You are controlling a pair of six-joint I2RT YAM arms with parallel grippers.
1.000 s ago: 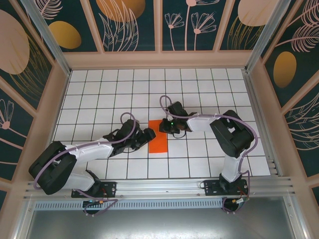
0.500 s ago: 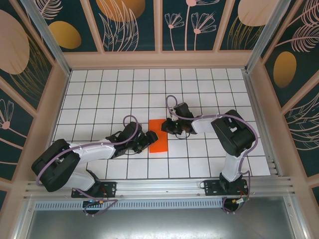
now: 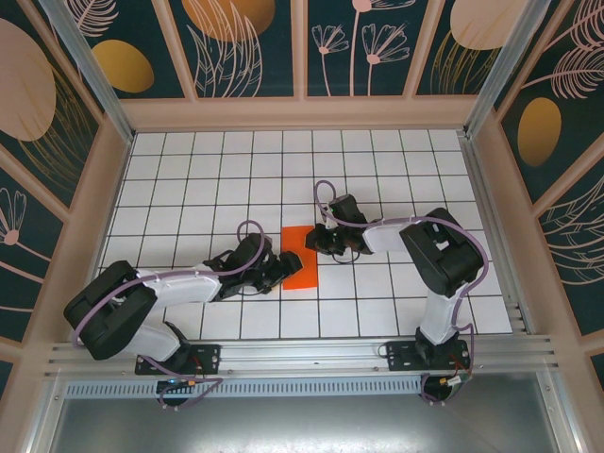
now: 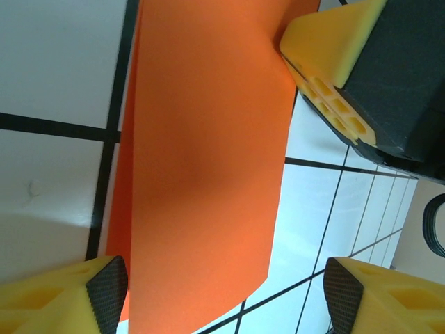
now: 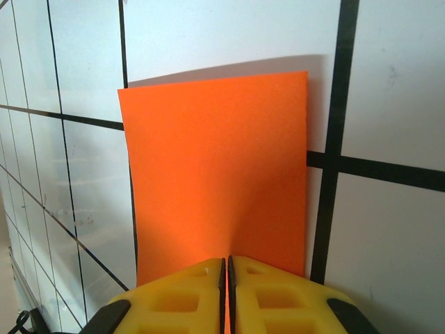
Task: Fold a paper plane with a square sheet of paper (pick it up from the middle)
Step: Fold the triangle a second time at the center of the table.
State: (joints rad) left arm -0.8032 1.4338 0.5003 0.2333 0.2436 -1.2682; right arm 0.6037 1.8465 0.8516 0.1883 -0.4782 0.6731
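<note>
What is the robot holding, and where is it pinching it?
The right gripper pinches the orange paper at one edge. The left gripper is open, straddling the paper, not gripping.

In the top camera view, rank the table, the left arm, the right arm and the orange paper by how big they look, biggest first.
1. Table
2. Left arm and right arm: they look about alike, so I won't rank them.
3. Paper: clearly smallest.
</note>
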